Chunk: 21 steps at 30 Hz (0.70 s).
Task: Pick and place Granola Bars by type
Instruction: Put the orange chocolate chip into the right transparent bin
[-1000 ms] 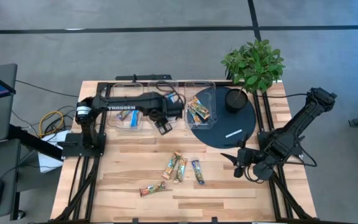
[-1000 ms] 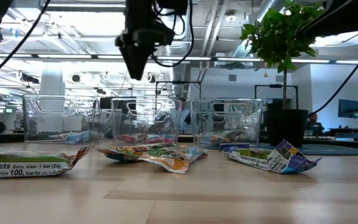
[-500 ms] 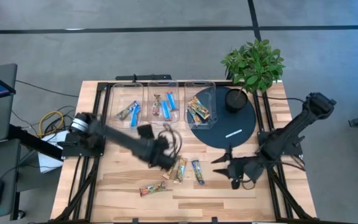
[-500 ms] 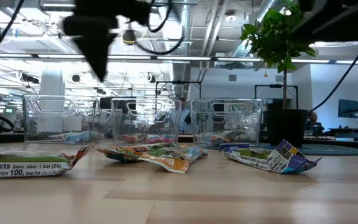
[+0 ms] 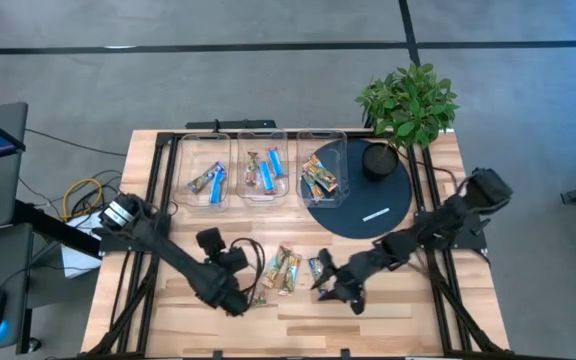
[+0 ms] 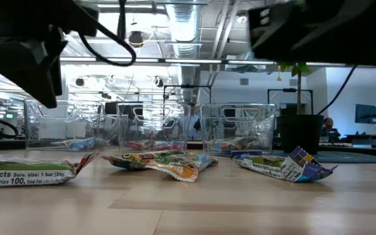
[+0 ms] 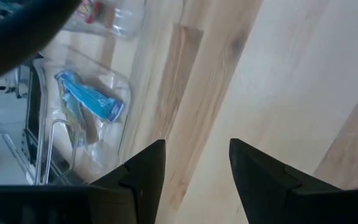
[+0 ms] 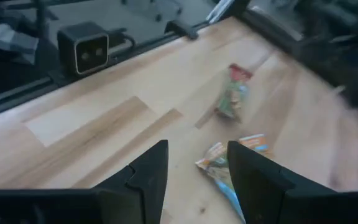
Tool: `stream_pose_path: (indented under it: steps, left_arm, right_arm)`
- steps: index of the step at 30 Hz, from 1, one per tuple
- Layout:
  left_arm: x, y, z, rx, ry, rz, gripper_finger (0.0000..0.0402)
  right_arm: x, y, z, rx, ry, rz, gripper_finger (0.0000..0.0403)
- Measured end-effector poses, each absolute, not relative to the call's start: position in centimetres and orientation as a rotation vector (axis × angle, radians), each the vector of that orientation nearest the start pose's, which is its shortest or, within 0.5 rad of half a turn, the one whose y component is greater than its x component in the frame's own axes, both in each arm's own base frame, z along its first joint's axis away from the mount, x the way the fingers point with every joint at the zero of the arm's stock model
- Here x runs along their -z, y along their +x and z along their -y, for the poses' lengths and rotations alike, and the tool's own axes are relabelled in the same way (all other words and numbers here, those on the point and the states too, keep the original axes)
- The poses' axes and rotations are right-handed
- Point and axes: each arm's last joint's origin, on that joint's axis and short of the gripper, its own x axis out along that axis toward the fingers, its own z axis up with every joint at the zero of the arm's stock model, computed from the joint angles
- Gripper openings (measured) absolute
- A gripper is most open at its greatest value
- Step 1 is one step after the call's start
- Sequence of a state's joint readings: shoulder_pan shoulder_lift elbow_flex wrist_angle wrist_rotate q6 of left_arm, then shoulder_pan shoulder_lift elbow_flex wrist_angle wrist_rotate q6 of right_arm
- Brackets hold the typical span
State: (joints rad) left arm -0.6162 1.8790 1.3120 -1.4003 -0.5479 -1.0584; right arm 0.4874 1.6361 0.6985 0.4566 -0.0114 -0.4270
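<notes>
Left claw (image 5: 236, 302) part-open, empty, poised beside multicoloured bar (image 5: 258, 298); right claw (image 5: 330, 291) likewise, blue bar (image 5: 316, 268) just ahead. Approach step judged underway; descent and closure on loose Granola Bars (image 5: 284, 268) on desk (image 5: 388, 305) required next.

Frontmost granola bar (image 5: 258, 300) half hidden under left gripper (image 5: 236, 303)

An open-plan lab: exposed ceiling ducts (image 6: 187, 46), desk monitors (image 6: 366, 113), framed wooden robot table (image 5: 368, 330).
</notes>
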Motion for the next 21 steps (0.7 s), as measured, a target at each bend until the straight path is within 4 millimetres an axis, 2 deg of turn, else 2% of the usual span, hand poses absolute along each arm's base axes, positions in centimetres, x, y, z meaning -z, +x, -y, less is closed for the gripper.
stream_pose_path:
  steps: [6, 14, 21]
  left_arm:
    - [-19.1, 24.6, 17.5, -0.794, 0.279, -1.215, 0.0174]
    - [-20.2, 23.4, 17.8, -0.947, 0.309, -0.856, 0.0173]
    - [-20.3, 23.5, 17.8, -0.926, 0.355, -0.886, 0.0173]
  right_arm:
    - [-14.3, 31.5, -14.9, -0.593, -0.579, -0.445, 0.0159]
    - [-13.6, 35.3, -15.0, -0.647, -0.6, -0.534, 0.0159]
    - [-13.5, 37.2, -14.4, -0.654, -0.627, -0.635, 0.0159]
